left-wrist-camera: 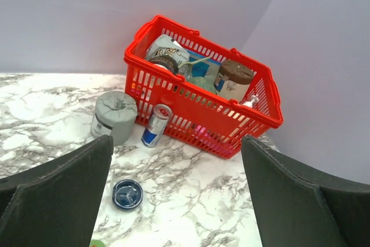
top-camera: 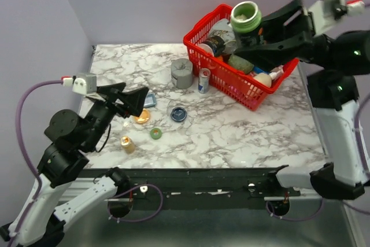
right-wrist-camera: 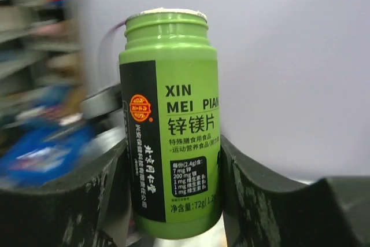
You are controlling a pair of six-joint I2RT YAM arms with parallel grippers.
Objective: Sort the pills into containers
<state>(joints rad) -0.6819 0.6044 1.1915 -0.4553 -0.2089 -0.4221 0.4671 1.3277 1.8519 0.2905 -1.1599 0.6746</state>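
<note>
The dark blue container [top-camera: 178,114] [left-wrist-camera: 127,194] sits on the marble table. The orange container [top-camera: 140,118] lies left of it, partly under my left gripper [top-camera: 134,92] [left-wrist-camera: 176,148]. That gripper hangs open above the table with nothing between its fingers. High over the red basket, my right gripper [top-camera: 250,37] [right-wrist-camera: 170,166] is shut on an upright green pill bottle [top-camera: 245,17] [right-wrist-camera: 167,114] with no cap on. I cannot make out any loose pills.
A red wire basket [top-camera: 208,65] [left-wrist-camera: 202,108] full of goods stands at the back right. A grey notched block [top-camera: 181,73] [left-wrist-camera: 114,115] and a drink can [top-camera: 203,80] [left-wrist-camera: 156,125] stand beside it. A green cap [top-camera: 156,133] and a small gold bottle [top-camera: 127,144] lie near the front left.
</note>
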